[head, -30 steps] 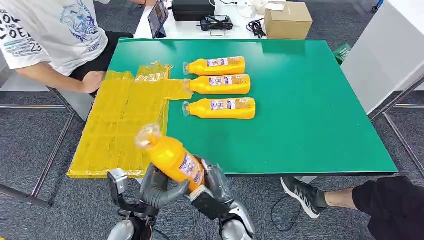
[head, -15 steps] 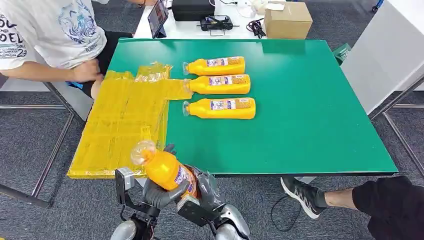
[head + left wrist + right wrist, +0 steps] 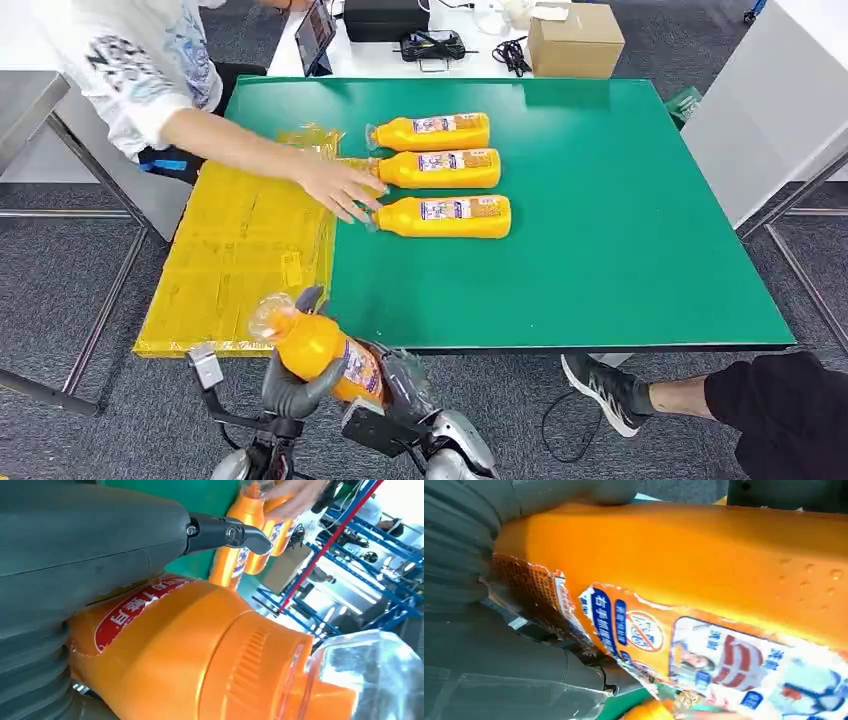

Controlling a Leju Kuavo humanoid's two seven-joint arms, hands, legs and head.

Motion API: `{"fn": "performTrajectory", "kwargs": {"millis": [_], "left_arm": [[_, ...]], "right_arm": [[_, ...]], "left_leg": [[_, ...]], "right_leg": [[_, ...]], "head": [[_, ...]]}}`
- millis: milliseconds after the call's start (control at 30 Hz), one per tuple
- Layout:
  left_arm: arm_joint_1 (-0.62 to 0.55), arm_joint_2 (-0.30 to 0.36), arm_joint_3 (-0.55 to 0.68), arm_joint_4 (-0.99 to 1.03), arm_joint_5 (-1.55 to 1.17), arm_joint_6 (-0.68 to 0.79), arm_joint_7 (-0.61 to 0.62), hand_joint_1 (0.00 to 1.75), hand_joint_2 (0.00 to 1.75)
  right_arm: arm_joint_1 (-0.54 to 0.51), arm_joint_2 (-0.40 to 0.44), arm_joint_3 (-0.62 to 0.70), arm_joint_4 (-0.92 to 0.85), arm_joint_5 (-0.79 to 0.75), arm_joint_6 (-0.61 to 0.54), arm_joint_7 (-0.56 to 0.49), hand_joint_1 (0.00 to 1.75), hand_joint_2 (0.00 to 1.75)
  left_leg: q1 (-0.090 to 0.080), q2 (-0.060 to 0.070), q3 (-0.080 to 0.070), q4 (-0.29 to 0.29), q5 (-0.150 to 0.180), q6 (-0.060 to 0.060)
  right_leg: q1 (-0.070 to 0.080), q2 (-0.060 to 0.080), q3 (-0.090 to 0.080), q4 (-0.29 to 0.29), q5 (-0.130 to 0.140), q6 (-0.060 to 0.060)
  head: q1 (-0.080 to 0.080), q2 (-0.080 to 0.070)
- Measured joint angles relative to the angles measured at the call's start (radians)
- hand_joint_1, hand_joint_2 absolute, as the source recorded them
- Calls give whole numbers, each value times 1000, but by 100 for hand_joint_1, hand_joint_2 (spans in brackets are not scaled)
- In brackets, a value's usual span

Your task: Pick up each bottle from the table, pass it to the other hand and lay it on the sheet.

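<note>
Both robot hands, left (image 3: 290, 385) and right (image 3: 400, 375), grip the bottle (image 3: 315, 345), now lower, just off the counter (image 3: 600, 260) beside the sheet (image 3: 240, 250). A person's hand (image 3: 340, 188) has reached in; handover unfinished.

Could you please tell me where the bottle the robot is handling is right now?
In the head view the held orange bottle sits low and left of centre, between the left hand and right hand, just off the green table's near edge beside the yellow sheet.

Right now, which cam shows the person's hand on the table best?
Head view: the person's hand shows whole, reaching to the nearest lying bottle. Left wrist view catches it blurred at the frame edge. Right wrist view gives nothing usable.
</note>
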Motion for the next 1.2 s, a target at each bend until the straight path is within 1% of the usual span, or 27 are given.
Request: {"fn": "performTrajectory", "kwargs": {"millis": [33, 467, 600, 633, 667, 700, 767, 800, 1000, 1200], "left_arm": [[2, 0, 3, 0, 4, -6, 0, 175, 175], [3, 11, -13, -3, -178, -46, -103, 175, 175], [-1, 14, -19, -5, -199, -40, -109, 175, 175], [-2, 14, -19, -5, -200, -39, -110, 175, 175], [-2, 14, -20, -5, -202, -37, -110, 175, 175], [-3, 16, -20, -5, -204, -36, -110, 175, 175], [-4, 16, -19, -5, -208, -34, -111, 175, 175], [-5, 16, -20, -5, -209, -33, -111, 175, 175], [-11, 16, -20, -26, -225, 2, -111, 175, 175], [-24, 16, 8, -72, -250, 61, -102, 175, 175]], "right_arm": [[-1, 0, 1, 2, 0, 2, 0, 175, 175], [-1, 0, 2, 5, -14, 5, 0, 175, 175], [1, 0, -1, 0, -14, 7, 0, 173, 175], [1, 0, -2, 0, -14, 8, 0, 133, 175], [2, 0, -2, 0, -15, 8, 0, 99, 175], [2, 0, -2, -2, -14, 8, 0, 0, 175], [3, 0, -3, -6, -14, 3, -1, 0, 175], [4, 0, -4, -9, -13, 3, -1, 0, 0], [15, 0, -13, -43, -33, -36, 9, 0, 0], [49, -3, -55, -160, -86, -47, 12, 0, 0]], "left_leg": [[0, 0, 0, 0, 0, 0], [0, 0, 0, 0, 0, 0], [0, 0, 0, 0, 0, 0], [0, 0, 0, 0, 0, 0], [0, 0, 0, 0, 0, 0], [0, 0, 0, 0, 0, 0], [0, 0, 0, 0, 0, 0], [0, 0, 0, 0, 0, 0], [0, 0, 0, 0, 0, 0], [0, 0, 0, 0, 0, 0]], "right_leg": [[0, 0, 0, 0, 0, 0], [0, 0, 0, 0, 0, 0], [0, 0, 0, 0, 0, 0], [0, 0, 0, 0, 0, 0], [0, 0, 0, 0, 0, 0], [0, 0, 0, 0, 0, 0], [0, 0, 0, 0, 0, 0], [0, 0, 0, 0, 0, 0], [0, 0, 0, 0, 0, 0], [0, 0, 0, 0, 0, 0]], "head": [[0, 0], [0, 0], [0, 0], [0, 0], [0, 0], [0, 0], [0, 0], [0, 0], [0, 0], [0, 0]]}}
